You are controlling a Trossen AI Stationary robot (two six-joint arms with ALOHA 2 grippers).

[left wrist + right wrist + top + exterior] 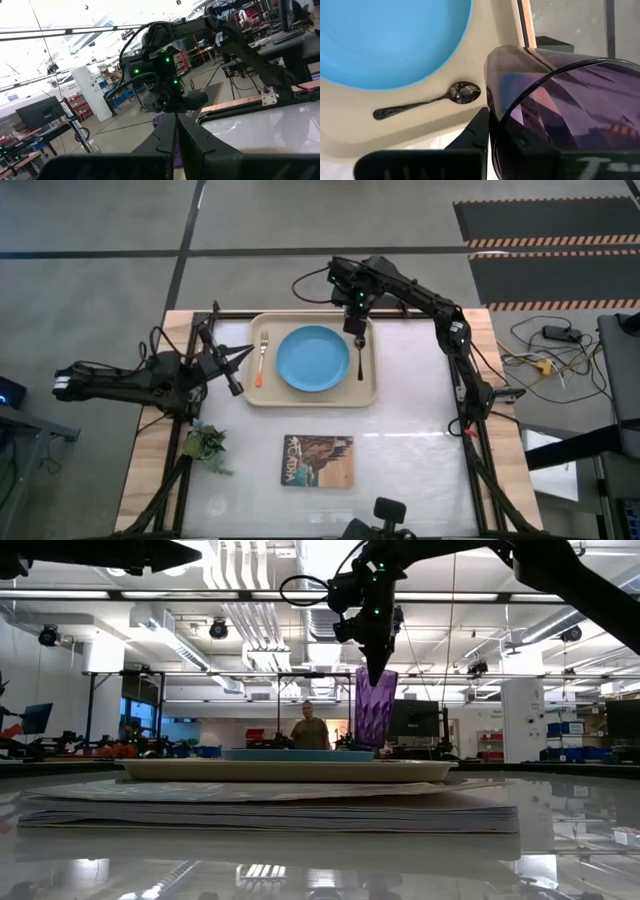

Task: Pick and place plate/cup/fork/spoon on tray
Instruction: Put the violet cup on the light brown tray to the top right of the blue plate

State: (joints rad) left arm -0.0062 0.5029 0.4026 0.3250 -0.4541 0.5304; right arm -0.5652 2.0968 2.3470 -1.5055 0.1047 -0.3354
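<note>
The beige tray (372,385) lies at the table's far middle. On it are the light-blue plate (313,359), the orange-ended fork (262,358) to the plate's left and the dark spoon (361,361) to its right; the spoon also shows in the right wrist view (427,100). My right gripper (357,328) is shut on the purple cup (376,708) over the tray's far right corner. The cup's base is low over the tray; I cannot tell whether it touches. My left gripper (243,352) is shut and empty, just left of the tray. My right gripper holds the cup by its rim wall (495,107), on one side of the mouth. One finger (479,127) is outside the wall and the other shows through the purple wall inside. The fingers come from above, pointing down (378,670). The cup stands upright below them, mouth up.
A picture-covered book (318,460) lies near the table's front middle, and a small green plant-like thing (205,445) lies at the front left. A person (307,730) stands far off in the room behind the table.
</note>
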